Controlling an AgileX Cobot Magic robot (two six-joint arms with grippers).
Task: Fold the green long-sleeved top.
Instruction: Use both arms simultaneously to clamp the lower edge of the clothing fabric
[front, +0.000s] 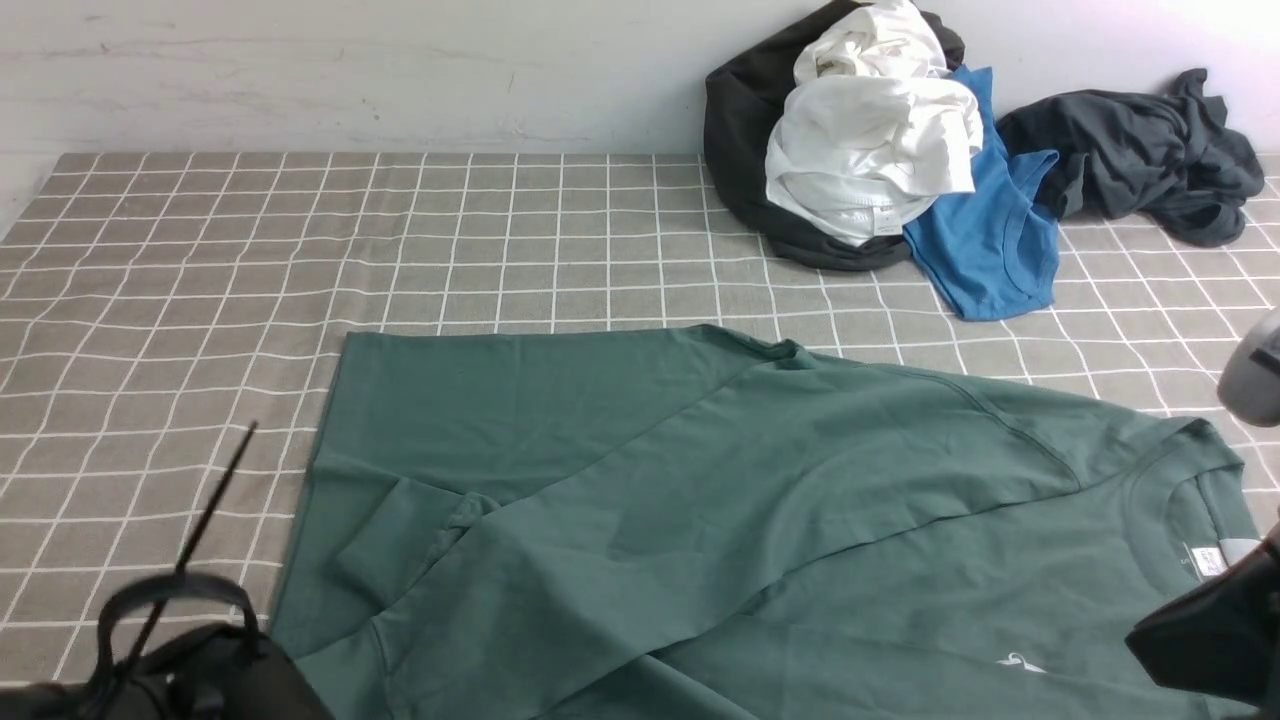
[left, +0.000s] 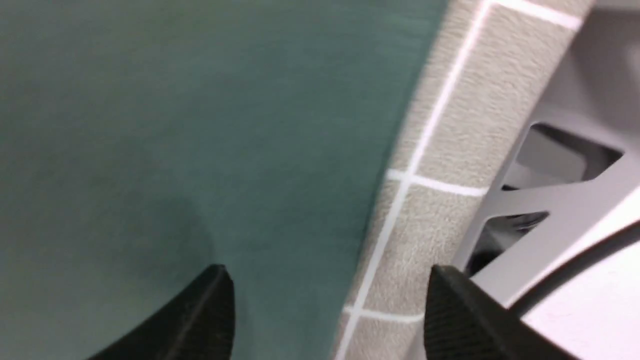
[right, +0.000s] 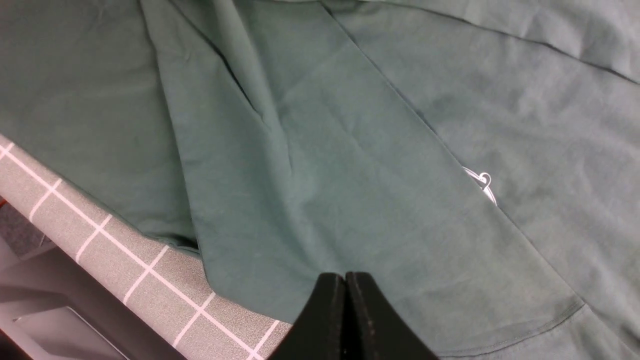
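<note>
Top (front: 700, 500), green, sleeve folded across, on checked tablecloth (front: 200, 250).

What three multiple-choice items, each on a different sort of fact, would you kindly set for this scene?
1. Where does the heap of spare clothes lie? A. At the far side, by the wall. B. Near left corner. C. Off the near edge.
2. What colour is the garment topping it? A. Red. B. White. C. Yellow.
3. How do the fingers of the right gripper stand over the green long-sleeved top? A. Wide apart. B. Gripping a hanger. C. Shut together.
A: it sits against the wall at the far side. B: that garment is plainly white. C: they press together, no gap.
</note>
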